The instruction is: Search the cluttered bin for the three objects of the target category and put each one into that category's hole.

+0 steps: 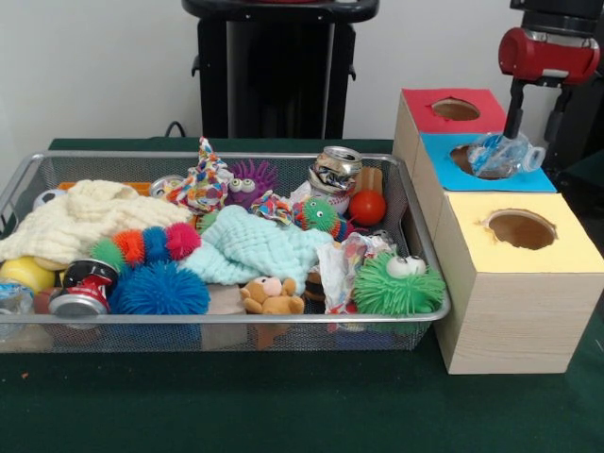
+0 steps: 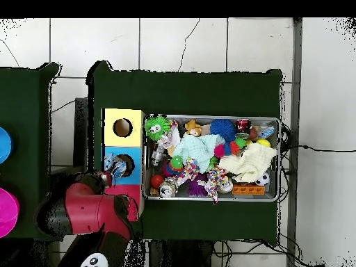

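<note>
My gripper (image 1: 512, 142) is open above a wrinkly clear bluish bottle (image 1: 502, 155). The bottle rests loose on top of the blue-faced box (image 1: 528, 179), over that box's cutout. The red-faced hole (image 1: 456, 109) lies just beyond it on the farthest box. In the overhead view the bottle (image 2: 110, 165) lies on the blue face, partly over its hole, and my arm covers most of the red face (image 2: 131, 189) and its hole. The wire mesh bin (image 1: 236, 326) is full of clutter. A second clear bottle (image 1: 11, 298) shows at its near left corner. I see no third bottle.
The yellow-faced box (image 1: 566, 250) stands nearest the camera. In the bin lie a crushed silver can (image 1: 335, 170), a red can (image 1: 83, 288), a cream cloth (image 1: 85, 217), a mint cloth (image 1: 255, 247), a green spiky ball (image 1: 396, 288), a blue spiky ball (image 1: 160, 288) and a teddy (image 1: 269, 294).
</note>
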